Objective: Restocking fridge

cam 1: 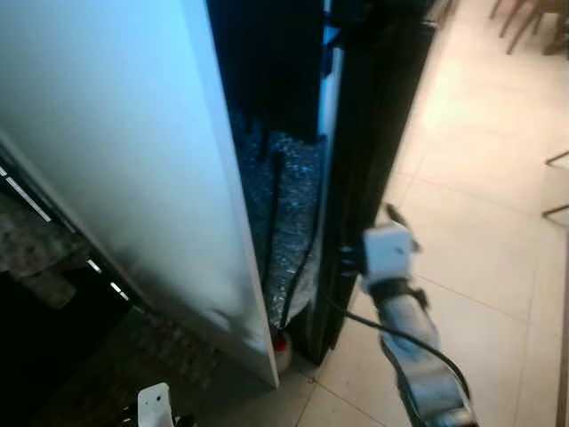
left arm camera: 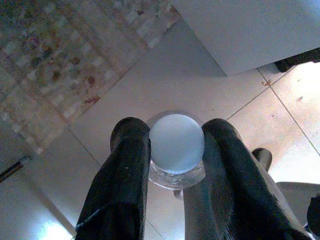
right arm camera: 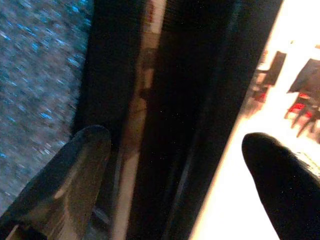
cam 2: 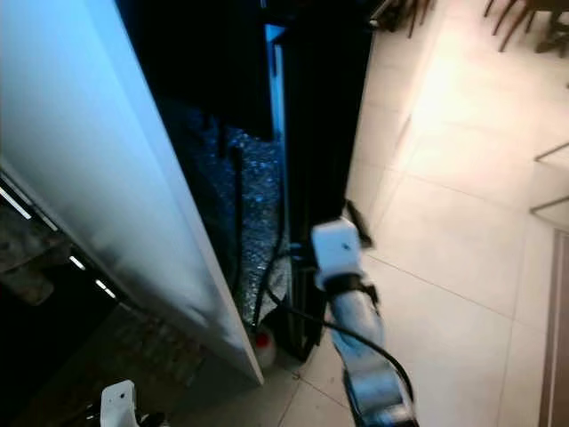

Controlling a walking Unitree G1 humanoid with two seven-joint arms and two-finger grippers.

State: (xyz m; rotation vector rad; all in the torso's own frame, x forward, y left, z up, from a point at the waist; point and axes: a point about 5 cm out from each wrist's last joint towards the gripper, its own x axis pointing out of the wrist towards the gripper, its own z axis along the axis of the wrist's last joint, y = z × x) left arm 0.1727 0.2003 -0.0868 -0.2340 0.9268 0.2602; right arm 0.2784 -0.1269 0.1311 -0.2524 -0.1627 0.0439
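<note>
Overhead, the head camera looks down on a tall white fridge door (cam 1: pixel 133 178) that fills the frame from nine o'clock to the centre, its lower corner reaching the tiled floor (cam 1: pixel 480 222) near six o'clock. Just past its edge, at about twelve o'clock, lies a dark gap with a speckled, glittery surface (cam 1: pixel 289 196) inside and a black cable (cam 1: pixel 271 213) hanging down it. A black upright panel (cam 1: pixel 364 133) stands at one o'clock, beside the pale tiles that spread out toward three o'clock. A small red-and-white object (cam 1: pixel 282 347) sits on the floor at the foot of the gap; what it is cannot be made out.

The right gripper (right arm camera: pixel 175 150) is raised at the edge of the black panel, its silver arm (cam 1: pixel 418 347) coming up from five o'clock with a white wrist block (cam 1: pixel 388 249) on top. In its wrist view the two black fingers (right arm camera: pixel 75 165) stand well apart, with the dark panel edge between them, untouched as far as can be seen.

The left gripper (left arm camera: pixel 175 150) is low at seven o'clock. Its fingers (left arm camera: pixel 127 170) are clamped on a clear bottle (left arm camera: pixel 176 172) with a white ribbed cap (left arm camera: pixel 176 144), held above grey tile next to a patterned mat (left arm camera: pixel 65 55).
</note>
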